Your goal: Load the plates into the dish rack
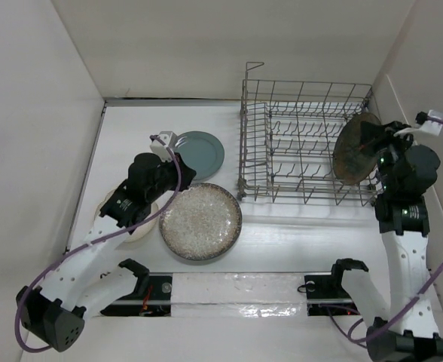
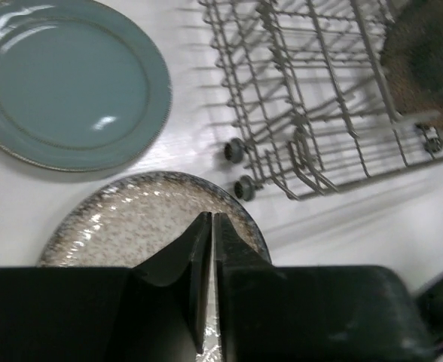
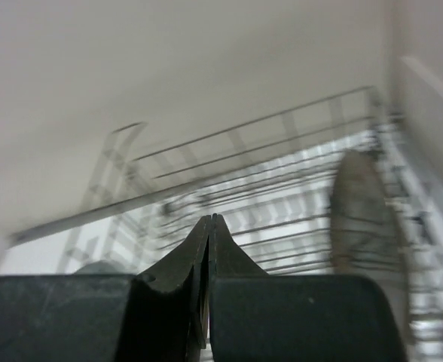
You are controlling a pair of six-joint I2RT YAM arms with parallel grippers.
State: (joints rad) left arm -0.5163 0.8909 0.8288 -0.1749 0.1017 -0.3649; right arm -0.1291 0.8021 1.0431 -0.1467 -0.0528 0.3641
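Jaws of left gripper (image 2: 210, 220) pressed together, nothing held, hanging over the 11 o'clock rim of the speckled plate (image 1: 200, 221). Grey-blue plate (image 1: 200, 153) lies flat at its 12 o'clock, and the cream plate (image 1: 139, 236) at 9 o'clock is partly under the arm. Right gripper (image 3: 210, 219) is likewise closed and empty, at the 3 o'clock end of the dish rack (image 1: 304, 90), beside the brown plate (image 1: 357, 148) standing upright inside.

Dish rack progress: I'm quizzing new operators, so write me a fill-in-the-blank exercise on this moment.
The only plate standing in the dish rack is the ___ one. Flat on the table, just beyond the speckled plate, lies the ___ plate. The left fingers and the right fingers are both ___, holding nothing.
Missing words: brown; grey-blue; shut.
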